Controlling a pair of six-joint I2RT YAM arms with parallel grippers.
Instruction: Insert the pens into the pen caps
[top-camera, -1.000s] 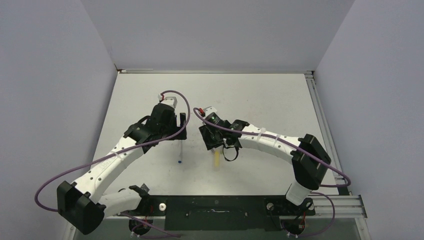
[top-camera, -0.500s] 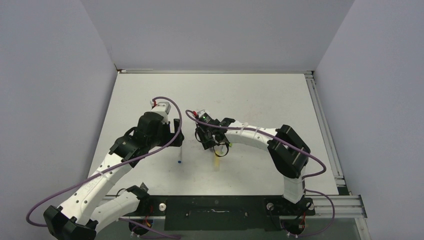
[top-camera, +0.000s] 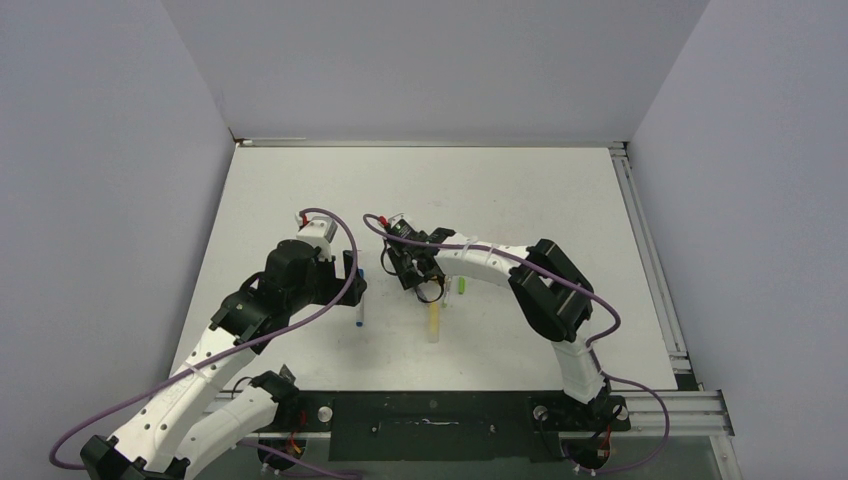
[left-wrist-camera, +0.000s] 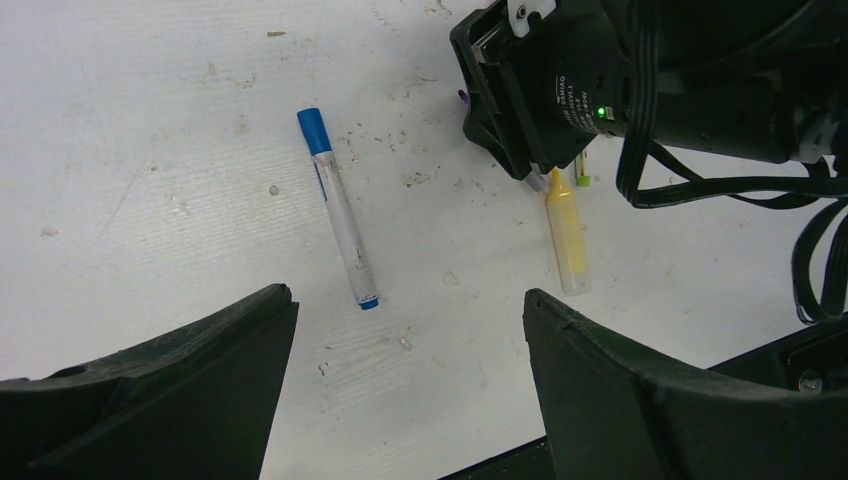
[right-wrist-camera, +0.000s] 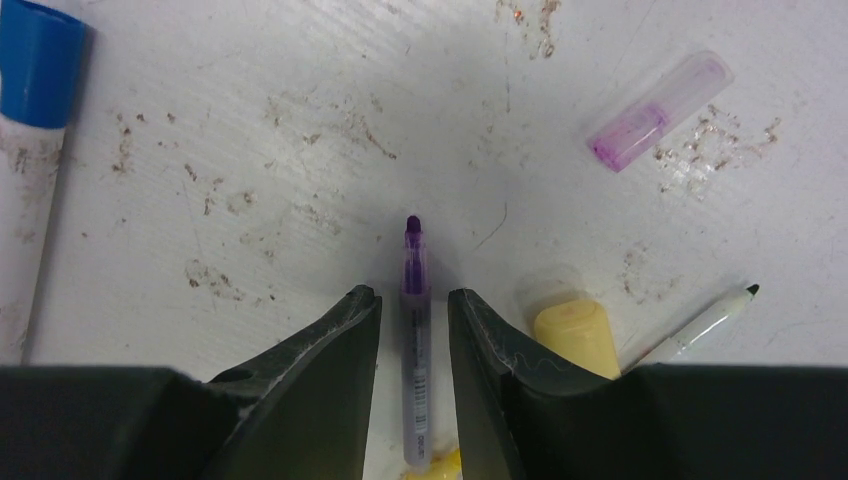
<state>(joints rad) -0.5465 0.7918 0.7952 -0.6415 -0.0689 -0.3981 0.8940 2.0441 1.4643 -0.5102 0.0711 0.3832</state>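
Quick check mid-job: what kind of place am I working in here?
Likely a lab test cell: scuffed white tabletop, plain pale walls on three sides, aluminium rail along its edge.

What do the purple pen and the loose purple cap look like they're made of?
The purple pen: probably translucent tinted plastic, glossy; printed marks show along its see-through barrel. The purple cap: probably clear smooth plastic; a pink-purple insert shows through its wall.

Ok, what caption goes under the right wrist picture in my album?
The right gripper straddles the purple pen, jaws not yet closed; pink-purple cap lies apart.
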